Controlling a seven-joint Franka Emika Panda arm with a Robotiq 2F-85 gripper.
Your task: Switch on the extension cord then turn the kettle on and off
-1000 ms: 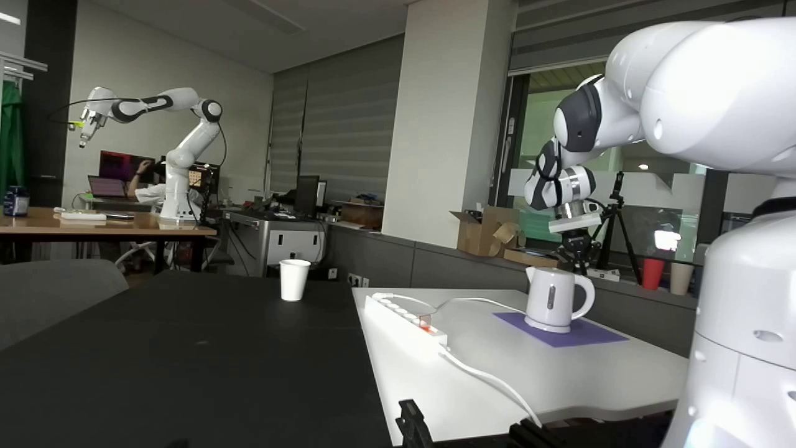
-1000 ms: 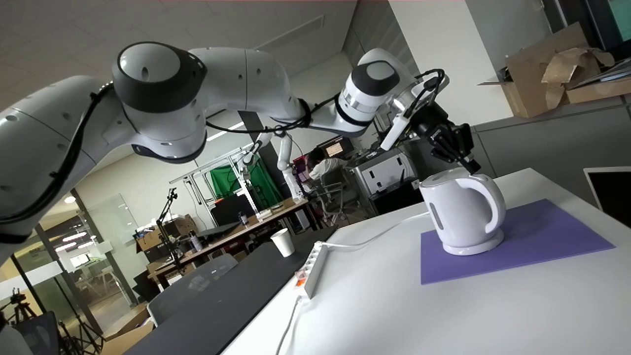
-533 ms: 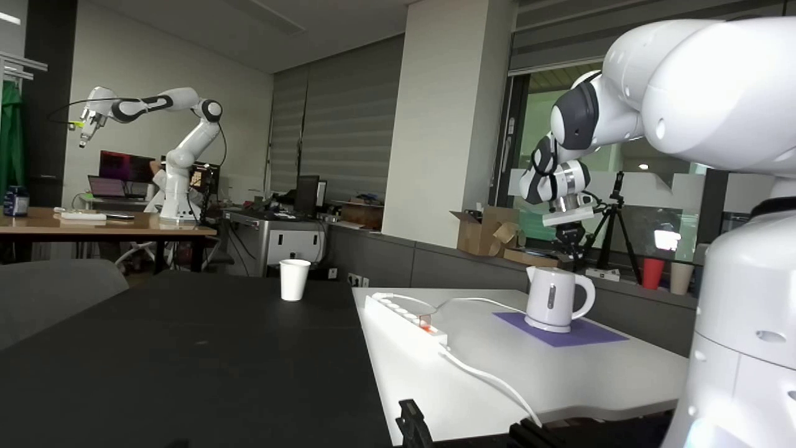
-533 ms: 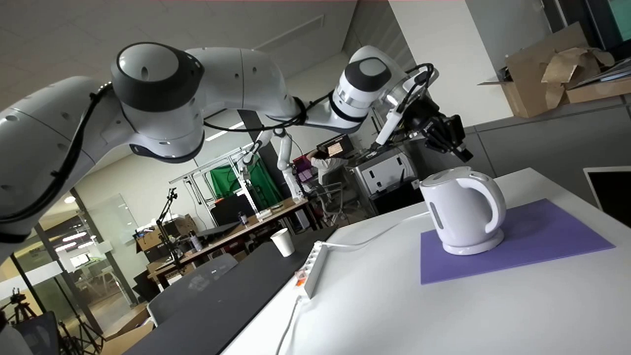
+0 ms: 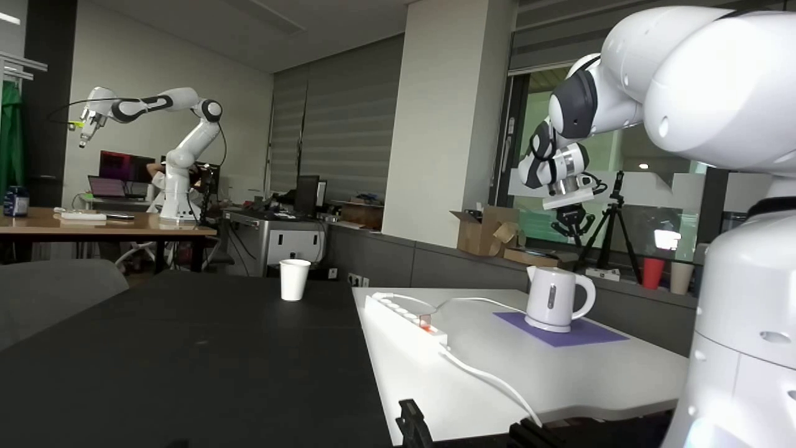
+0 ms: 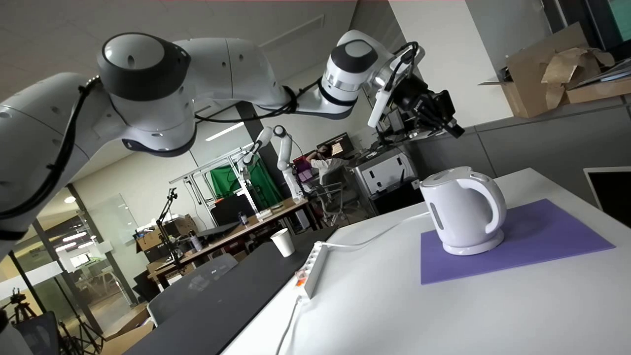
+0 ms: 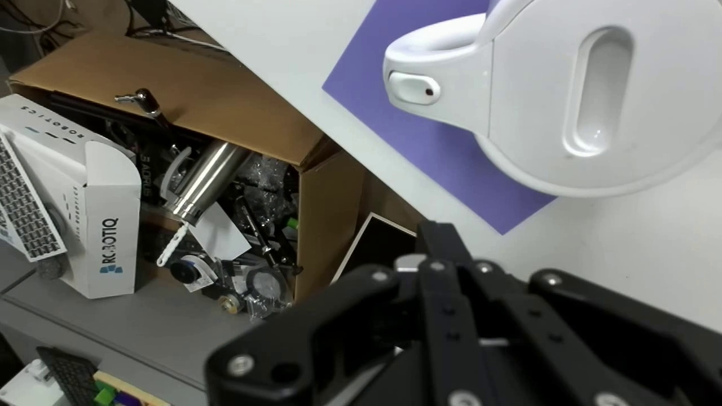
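The white kettle (image 5: 563, 298) stands upright on a purple mat (image 5: 587, 338). It also shows in an exterior view (image 6: 461, 217) and, from above, in the wrist view (image 7: 530, 113). An oval white switch (image 7: 414, 88) with a small dark red spot sits on top of its handle. The white extension cord (image 5: 398, 326) lies on the white table, with a red-orange switch spot (image 6: 300, 280) at its near end; it is out of the wrist view. My gripper (image 7: 444, 239) is shut and empty. In both exterior views the gripper (image 5: 578, 241) (image 6: 456, 130) hangs above the kettle, apart from it.
A white cup (image 5: 293, 280) stands on the black table (image 5: 186, 361). A white cable (image 6: 367, 241) runs from the strip toward the kettle. In the wrist view an open cardboard box (image 7: 333, 225) and a dark white-edged panel (image 7: 378, 245) lie beyond the white table's edge.
My gripper has risen from close over the kettle's handle and drawn back from it. The kettle, mat and extension cord have not moved.
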